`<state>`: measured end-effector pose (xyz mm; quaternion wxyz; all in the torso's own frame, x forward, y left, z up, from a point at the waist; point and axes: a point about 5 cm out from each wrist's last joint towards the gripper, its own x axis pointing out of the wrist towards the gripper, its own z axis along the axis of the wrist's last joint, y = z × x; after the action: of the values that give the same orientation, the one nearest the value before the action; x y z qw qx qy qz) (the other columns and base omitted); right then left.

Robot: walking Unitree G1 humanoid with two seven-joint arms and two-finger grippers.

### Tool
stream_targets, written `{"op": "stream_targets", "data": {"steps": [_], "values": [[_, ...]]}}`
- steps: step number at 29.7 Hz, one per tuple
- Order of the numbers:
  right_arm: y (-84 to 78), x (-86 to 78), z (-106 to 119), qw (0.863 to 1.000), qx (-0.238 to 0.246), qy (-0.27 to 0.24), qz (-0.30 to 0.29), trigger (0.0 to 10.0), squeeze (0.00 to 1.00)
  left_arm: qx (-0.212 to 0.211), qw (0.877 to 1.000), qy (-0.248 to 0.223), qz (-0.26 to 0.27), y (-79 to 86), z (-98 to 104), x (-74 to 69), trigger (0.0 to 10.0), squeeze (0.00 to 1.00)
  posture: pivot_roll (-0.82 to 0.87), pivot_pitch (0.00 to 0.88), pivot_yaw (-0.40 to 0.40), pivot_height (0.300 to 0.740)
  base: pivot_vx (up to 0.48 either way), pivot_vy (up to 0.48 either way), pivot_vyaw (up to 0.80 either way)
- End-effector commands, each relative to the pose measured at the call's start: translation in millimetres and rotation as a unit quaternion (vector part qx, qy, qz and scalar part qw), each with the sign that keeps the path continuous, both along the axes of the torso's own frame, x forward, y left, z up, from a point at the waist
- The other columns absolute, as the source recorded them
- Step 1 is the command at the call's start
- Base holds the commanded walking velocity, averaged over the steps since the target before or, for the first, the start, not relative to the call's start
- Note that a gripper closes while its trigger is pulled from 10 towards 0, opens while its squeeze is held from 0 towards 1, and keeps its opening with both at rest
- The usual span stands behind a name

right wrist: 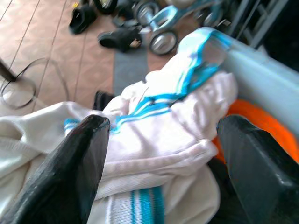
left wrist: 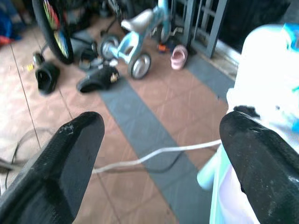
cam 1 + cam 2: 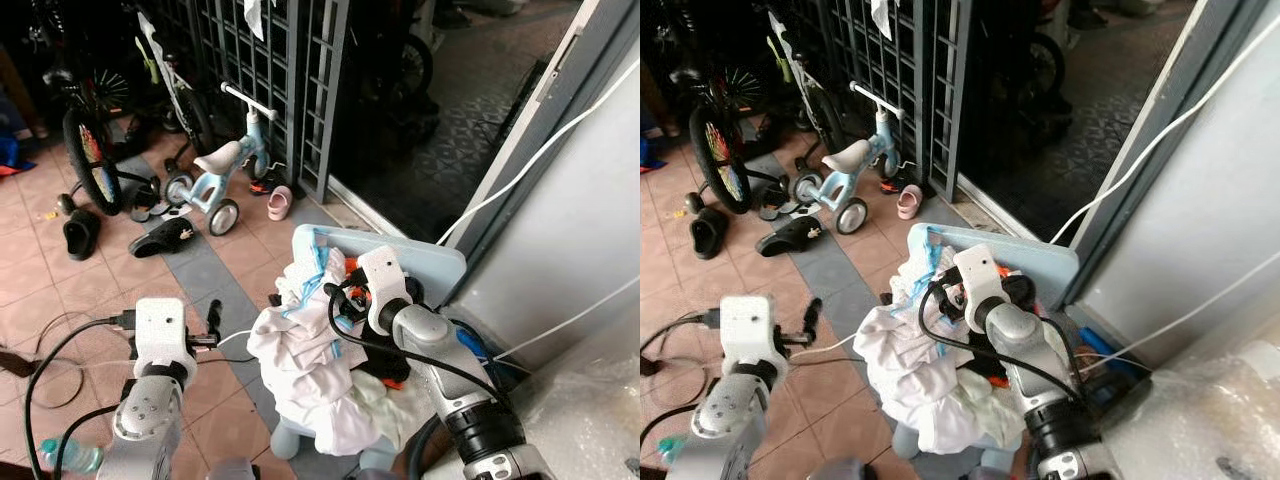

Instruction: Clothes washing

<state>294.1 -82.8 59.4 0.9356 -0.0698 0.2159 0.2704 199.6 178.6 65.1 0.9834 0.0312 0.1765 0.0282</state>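
Laundry: white clothes point(image 3: 300, 355) heaped on pale blue chair point(image 3: 440, 262) on floor, spilling over edge. Soft, light, floppy; pinch bunched fold with blue stripe point(image 1: 154, 105). Right hand point(image 1: 163, 154) spread just above heap. Left hand point(image 2: 159, 154) spread beside chair. White cable point(image 2: 154, 156), tricycle point(image 3: 222, 165), sandals point(image 3: 160, 238) nearby.

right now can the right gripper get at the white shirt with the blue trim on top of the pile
Probably yes. The right gripper hangs open just above the white shirt with blue trim, which lies on top of the clothes on the light blue chair. Nothing lies between the fingers and the cloth.
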Motion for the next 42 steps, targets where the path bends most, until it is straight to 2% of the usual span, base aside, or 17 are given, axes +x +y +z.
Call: {"op": "stream_targets", "data": {"steps": [1, 5, 7, 8, 9, 17, 31, 35, 36, 42], "values": [[6.2, 2.8, -5, 0.999, 0.008, 0.038, 0.006, 10.0, 0.0, -0.003, 1.0, -0.003, -0.005, -0.5, 9, -5.0, 10.0, 0.0, 0.11, 0.109, -0.068, 0.74, 0.0, 0.0, 0.0], [16.1, 9.8, -16, 0.997, 0.001, 0.082, -0.003, 10.0, 0.0, 0.001, 1.0, 0.004, 0.004, 0.2, 14, -16.4, 10.0, 0.0, 0.13, 0.146, -0.081, 0.74, 0.0, 0.0, 0.0], [17.1, 10.5, -18, 0.996, -0.003, 0.086, -0.005, 10.0, 0.0, 0.002, 1.0, 0.006, 0.005, 0.2, 14, -18.0, 10.0, 0.0, 0.13, 0.146, -0.081, 0.74, 0.0, 0.0, 0.0], [17.1, 11.5, -21, 0.995, -0.014, 0.094, -0.013, 2.8, 0.0, 0.002, 1.0, 0.008, 0.004, -0.5, 15, -19.8, 10.0, 0.0, 0.13, 0.152, -0.086, 0.74, 0.0, 0.0, 0.0], [17.1, 12.3, -24, 0.994, -0.025, 0.102, -0.021, 0.0, 0.0, 0.001, 1.0, 0.011, 0.002, -1.4, 16, -21.6, 10.0, 0.0, 0.14, 0.152, -0.09, 0.74, 0.0, 0.0, 0.0], [17.3, 17.0, -27, 0.992, -0.037, 0.119, -0.035, 0.0, 0.0, 0.001, 1.0, 0.02, 0.001, -3.9, 18, -22.1, 10.0, 0.0, 0.14, 0.145, -0.106, 0.74, 0.0, 0.0, 0.0], [4.3, 15.3, -35, 0.987, -0.049, 0.147, -0.041, 0.0, 0.0, -0.001, 1.0, 0.02, 0.01, -7.5, 17, -16.1, 10.0, 0.0, 0.13, 0.125, -0.138, 0.74, 0.0, 0.0, 0.0], [2.5, 14.9, -37, 0.984, -0.038, 0.164, -0.05, 0.0, 0.0, -0.001, 1.0, 0.019, 0.015, -7.8, 16, -15.7, 10.0, 0.0, 0.13, 0.115, -0.147, 0.74, 0.0, 0.0, 0.0], [1.5, 13.8, -39, 0.981, -0.024, 0.184, -0.061, 0.0, 0.0, -0.001, 1.0, 0.016, 0.02, -7.5, 16, -15.0, 10.0, 0.0, 0.13, 0.114, -0.151, 0.74, 0.0, 0.0, 0.0], [-6.6, 11.9, -45, 0.977, -0.026, 0.199, -0.074, 0.0, 0.0, -0.002, 1.0, 0.008, 0.026, -8.4, 17, -10.5, 10.0, 0.0, 0.13, 0.103, -0.162, 0.74, 0.0, 0.0, 0.0]]}}
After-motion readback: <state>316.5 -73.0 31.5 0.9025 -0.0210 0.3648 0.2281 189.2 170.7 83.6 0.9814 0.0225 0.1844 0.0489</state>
